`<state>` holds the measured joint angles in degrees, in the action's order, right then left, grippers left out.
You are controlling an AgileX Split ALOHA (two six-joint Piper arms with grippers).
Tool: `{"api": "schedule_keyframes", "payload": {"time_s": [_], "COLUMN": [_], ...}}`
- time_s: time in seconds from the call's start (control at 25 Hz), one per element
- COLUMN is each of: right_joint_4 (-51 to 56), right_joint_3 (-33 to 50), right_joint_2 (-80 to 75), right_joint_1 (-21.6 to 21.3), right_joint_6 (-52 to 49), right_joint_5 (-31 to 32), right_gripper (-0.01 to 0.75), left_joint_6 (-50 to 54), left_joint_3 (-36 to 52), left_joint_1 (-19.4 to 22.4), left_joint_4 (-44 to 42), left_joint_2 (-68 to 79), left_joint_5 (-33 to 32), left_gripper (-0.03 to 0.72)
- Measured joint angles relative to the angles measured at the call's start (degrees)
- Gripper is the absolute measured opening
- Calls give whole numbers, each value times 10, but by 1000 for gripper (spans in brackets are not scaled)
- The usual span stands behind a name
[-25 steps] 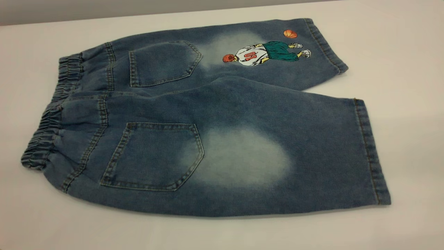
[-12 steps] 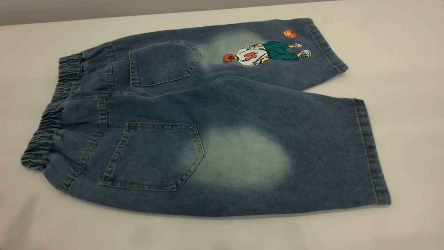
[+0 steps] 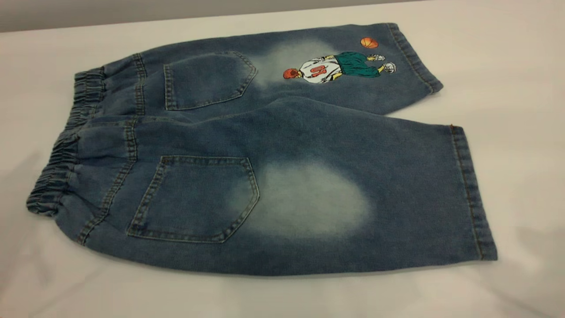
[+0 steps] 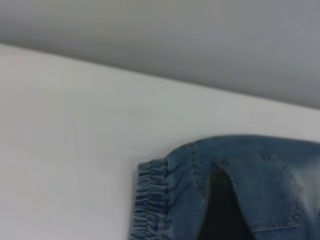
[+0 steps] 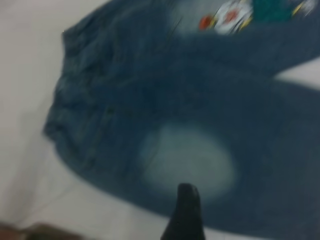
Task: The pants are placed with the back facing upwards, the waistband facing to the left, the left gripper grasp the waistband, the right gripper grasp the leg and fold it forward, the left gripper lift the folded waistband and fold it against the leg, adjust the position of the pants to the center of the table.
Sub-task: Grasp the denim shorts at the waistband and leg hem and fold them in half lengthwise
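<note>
One pair of denim pants [image 3: 265, 154] lies flat on the white tabletop [image 3: 507, 66], back pockets up, the elastic waistband [image 3: 57, 168] toward the exterior view's left and both legs running right, nothing folded yet; the cloth looks soft but fairly thick, so it should drape and crease rather than hold a shape, and its weight should keep a fold lying down; the gathered waistband is bulky enough to pinch at its edge, and the stitched hem of the far leg [image 3: 415, 57], beside the printed basketball figure [image 3: 340, 68], gives a firm edge for the right side; neither arm shows in the exterior view; the left wrist view looks down on a waistband corner from above; of the right end effector [image 5: 184, 212] only one dark fingertip shows above the pants, so I cannot tell whether either is wide or narrow.
</note>
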<state>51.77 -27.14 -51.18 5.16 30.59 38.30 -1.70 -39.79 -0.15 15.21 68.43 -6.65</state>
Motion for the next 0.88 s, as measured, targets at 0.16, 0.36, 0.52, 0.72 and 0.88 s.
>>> {"api": "schedule_keyframes", "payload": {"time_s": [0.16,0.36,0.52,0.72,0.88], "right_joint_4": [132,244,269,301,355], "right_joint_3": [40,92,131,161,161], "right_joint_2": [-53,-108,-138,-176,-222], "right_joint_1": [0,0,0,0,0], "right_joint_6": [107,200,215,254,308], "right_joint_5": [3,-2,-43,-76,-106], "right_gripper": [521,519,519,518,518], "left_joint_6": [-28,-38,-38,-38,-38], "left_joint_3": [-53,-74,-74,-74,-74], "left_joint_1": [0,0,0,0,0], "left_joint_4": [-1,-1,-1,-1,-1], "left_joint_2": [92,139,138,138,137], "left_joint_5": [-56,-79,-79,-79,-82], "left_gripper": [413,413,413,413,413]}}
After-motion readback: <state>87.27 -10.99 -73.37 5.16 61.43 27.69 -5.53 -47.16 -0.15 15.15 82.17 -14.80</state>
